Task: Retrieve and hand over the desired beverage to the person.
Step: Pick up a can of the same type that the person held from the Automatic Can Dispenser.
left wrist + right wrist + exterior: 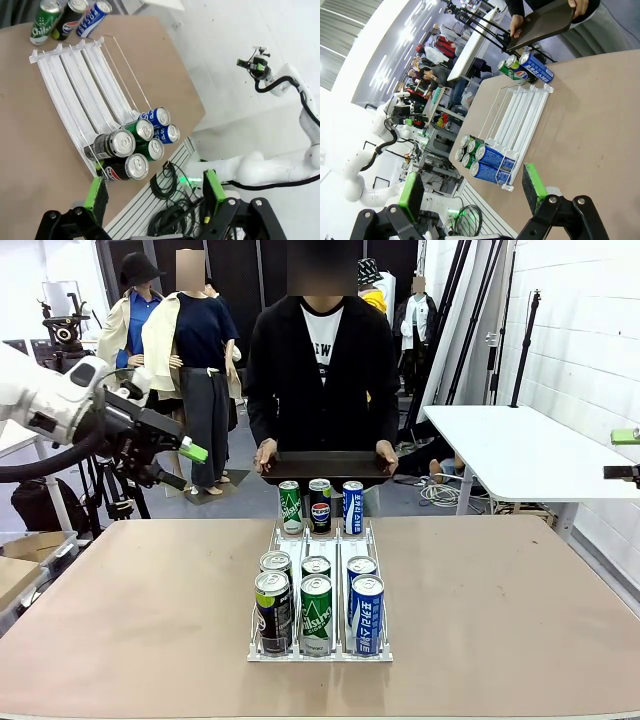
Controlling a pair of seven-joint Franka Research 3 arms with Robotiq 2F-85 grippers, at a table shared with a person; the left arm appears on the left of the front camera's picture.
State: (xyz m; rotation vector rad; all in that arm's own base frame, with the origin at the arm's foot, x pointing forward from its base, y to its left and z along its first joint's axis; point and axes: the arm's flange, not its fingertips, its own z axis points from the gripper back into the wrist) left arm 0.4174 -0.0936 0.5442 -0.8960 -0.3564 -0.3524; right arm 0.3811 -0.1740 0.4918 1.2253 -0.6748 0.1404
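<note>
My left gripper (185, 466) hangs raised off the left side of the table (500, 590), arm bent. Its jaws are apart and hold nothing, and its green pads (95, 192) look down on the rack from the near left. My right gripper (472, 192) is likewise spread wide and empty, up off the right side. The white three-lane rack (297, 540) sits mid-table, well apart from both grippers, with six cans (316, 615) packed two deep at its near end. Just past its far end stand a green Chilsung can (290, 507), a Pepsi can (320, 505) and a blue can (352, 505). Beyond them the person (320, 370) holds a black tray (325, 468) in both hands at the far edge.
</note>
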